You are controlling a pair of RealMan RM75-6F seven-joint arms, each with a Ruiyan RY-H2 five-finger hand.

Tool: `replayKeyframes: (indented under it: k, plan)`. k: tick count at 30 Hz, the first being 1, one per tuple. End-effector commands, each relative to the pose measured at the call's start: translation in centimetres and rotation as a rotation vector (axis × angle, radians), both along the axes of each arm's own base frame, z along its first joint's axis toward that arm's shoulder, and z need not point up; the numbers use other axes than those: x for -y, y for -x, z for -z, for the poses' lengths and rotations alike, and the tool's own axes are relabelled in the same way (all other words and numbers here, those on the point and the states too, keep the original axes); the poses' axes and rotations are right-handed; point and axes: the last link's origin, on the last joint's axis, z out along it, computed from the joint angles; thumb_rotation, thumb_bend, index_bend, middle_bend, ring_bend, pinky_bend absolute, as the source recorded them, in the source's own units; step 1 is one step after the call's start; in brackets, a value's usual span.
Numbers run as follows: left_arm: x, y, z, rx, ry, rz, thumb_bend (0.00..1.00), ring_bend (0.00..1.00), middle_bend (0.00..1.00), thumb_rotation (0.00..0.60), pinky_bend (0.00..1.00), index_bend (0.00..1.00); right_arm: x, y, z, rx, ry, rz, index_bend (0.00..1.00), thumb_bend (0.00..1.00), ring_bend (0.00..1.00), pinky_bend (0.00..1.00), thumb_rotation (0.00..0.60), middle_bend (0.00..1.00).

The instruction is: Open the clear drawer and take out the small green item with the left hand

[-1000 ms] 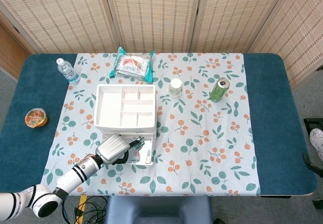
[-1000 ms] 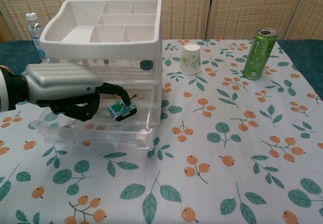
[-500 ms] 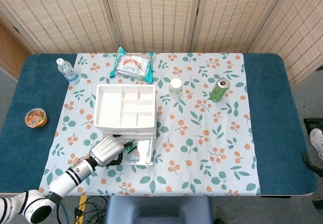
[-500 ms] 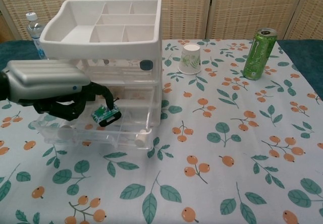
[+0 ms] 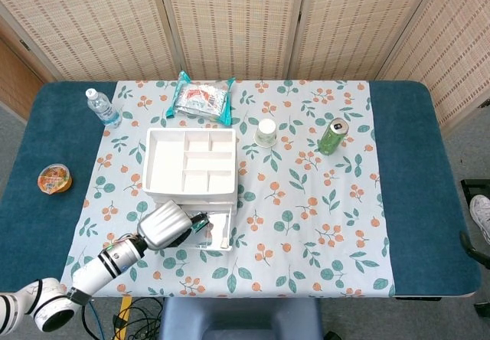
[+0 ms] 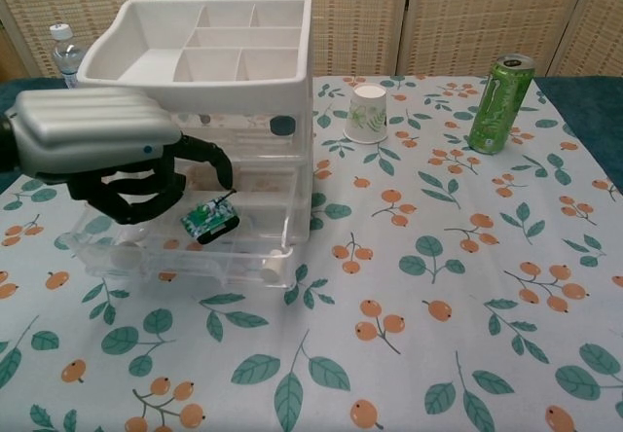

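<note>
Silver-backed, the left hand hangs over the open clear drawer, its dark fingers curled downward and inward. Whether a fingertip actually touches the small green item I cannot tell; one finger arches right above it. That item sits in the drawer, just right of the curled fingers, long axis running left to right and tilted up rightward. Behind stands the white organizer
</note>
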Motion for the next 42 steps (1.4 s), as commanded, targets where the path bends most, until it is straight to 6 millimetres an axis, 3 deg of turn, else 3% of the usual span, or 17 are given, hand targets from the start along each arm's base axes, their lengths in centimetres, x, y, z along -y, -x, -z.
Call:
replayKeyframes:
  k: [1,15,42]
  plan:
    - [-0.8,0.3,0.0,0.006,-0.004,0.061,0.42,0.94,0.89,0.6,1.0,0.26,0.0,0.0,0.0,-0.001,-0.001,0.0,0.0,0.34,0.03,0.06,0.6,0.0]
    - [-1.9,0.7,0.7,-0.059,-0.036,0.212,0.3,0.95,0.92,0.6,1.0,0.29,0.0,-0.1,0.1,-0.004,-0.005,0.006,0.0,0.34,0.03,0.06,0.6,0.0]
    - [-2.4,1.3,1.9,-0.157,-0.129,0.387,0.3,0.96,0.93,0.6,1.0,0.3,0.1,0.0,0.3,0.006,-0.009,0.008,0.0,0.34,0.03,0.06,0.6,0.0]
